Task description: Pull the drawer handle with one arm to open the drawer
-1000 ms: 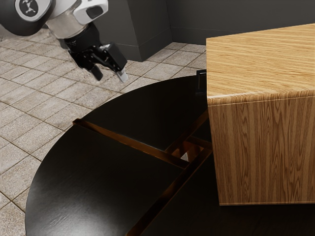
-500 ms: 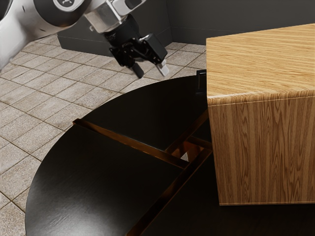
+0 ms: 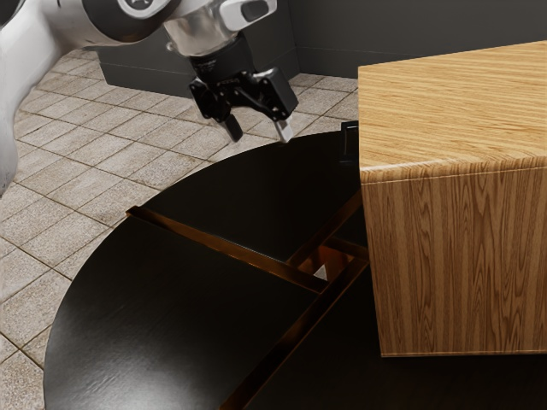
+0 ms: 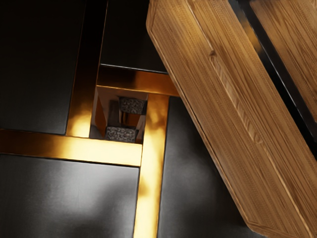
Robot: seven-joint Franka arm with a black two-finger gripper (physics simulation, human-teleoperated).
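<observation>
Fingers (image 3: 283, 128) have neared the cabinet (image 3: 444, 111) edge, spread apart.

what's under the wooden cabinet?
The wooden cabinet stands on the dark round table, covering part of its bronze strips. Whatever lies beneath its base is hidden.

The round black desk (image 3: 171, 325) stands on a grey tiled floor (image 3: 77, 171). Glossy brown wooden strips (image 3: 222, 248) split its top into dark panels and meet around a small open gap (image 3: 323, 270) near the middle. A light oak-grain wooden cabinet (image 3: 453, 213) sits directly on the desk at the exterior view's right, its lower corner just beside the gap.

In the wrist view, the cabinet (image 4: 233, 114) lies slantwise across the desk (image 4: 44, 59), the strips (image 4: 74, 148) gleam gold, and speckled tile shows through the gap (image 4: 124, 119).
</observation>
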